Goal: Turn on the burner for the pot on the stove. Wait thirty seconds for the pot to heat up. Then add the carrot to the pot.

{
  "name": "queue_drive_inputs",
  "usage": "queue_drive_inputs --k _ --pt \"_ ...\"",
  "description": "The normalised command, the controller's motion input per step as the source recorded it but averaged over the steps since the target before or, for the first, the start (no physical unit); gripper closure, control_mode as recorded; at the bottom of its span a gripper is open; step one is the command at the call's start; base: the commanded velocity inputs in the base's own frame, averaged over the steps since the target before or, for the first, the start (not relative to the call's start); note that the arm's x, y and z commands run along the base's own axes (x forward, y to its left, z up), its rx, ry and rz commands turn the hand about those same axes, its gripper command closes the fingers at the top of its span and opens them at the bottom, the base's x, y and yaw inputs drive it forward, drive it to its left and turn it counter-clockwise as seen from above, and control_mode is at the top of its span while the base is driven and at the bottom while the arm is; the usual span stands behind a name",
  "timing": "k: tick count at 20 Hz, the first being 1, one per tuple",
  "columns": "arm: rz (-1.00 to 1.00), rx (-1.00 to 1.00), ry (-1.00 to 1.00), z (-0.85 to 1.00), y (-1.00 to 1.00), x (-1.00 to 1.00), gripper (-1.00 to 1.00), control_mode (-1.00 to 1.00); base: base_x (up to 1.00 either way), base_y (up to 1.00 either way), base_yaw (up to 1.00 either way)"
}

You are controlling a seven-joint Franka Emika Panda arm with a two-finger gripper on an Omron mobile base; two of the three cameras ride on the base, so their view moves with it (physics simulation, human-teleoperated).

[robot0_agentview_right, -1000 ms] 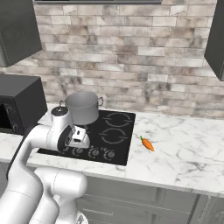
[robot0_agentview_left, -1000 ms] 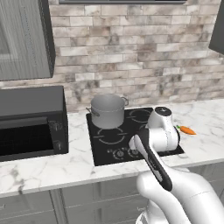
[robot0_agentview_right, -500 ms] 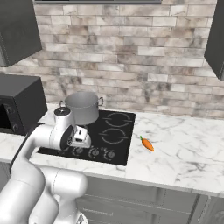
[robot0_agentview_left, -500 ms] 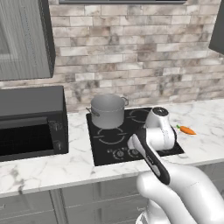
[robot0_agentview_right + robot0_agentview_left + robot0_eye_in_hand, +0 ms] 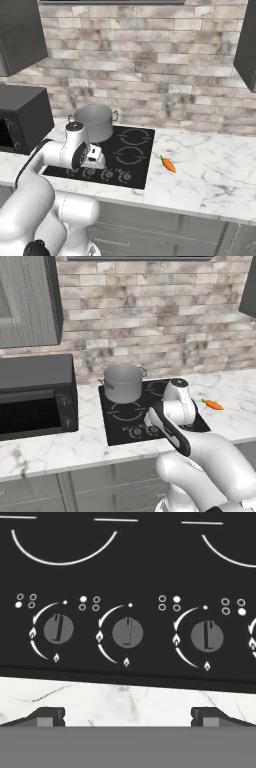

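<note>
Above the front edge of the stove (image 5: pixel 150 418), the gripper (image 5: pixel 127 714) hangs with its jaws spread wide and holding nothing, facing a row of round knobs. The middle knob (image 5: pixel 127 633) sits centred between the fingertips; other knobs lie to either side. All pointers look upright, likely off. The pot (image 5: pixel 123 383) stands on the back left ring. The carrot (image 5: pixel 168 164) lies on the counter (image 5: pixel 215 170) beside the stove. To do this well, read the dot marks, choose the pot's knob, centre, close, then twist.
</note>
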Motion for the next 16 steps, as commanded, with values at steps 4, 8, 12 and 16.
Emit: queue_drive_inputs --k 4,8,12,16 --pt "0.0 0.0 0.0 -0.4 0.0 0.0 -1.0 -1.0 0.0 0.0 0.0" --pt "0.0 0.0 0.0 -0.4 0.0 0.0 -1.0 -1.0 0.0 0.0 0.0" --pt "0.0 0.0 0.0 -0.39 0.0 0.0 -1.0 -1.0 0.0 0.0 0.0" --pt "0.0 0.0 0.0 -0.37 0.0 0.0 -1.0 -1.0 0.0 0.0 0.0"
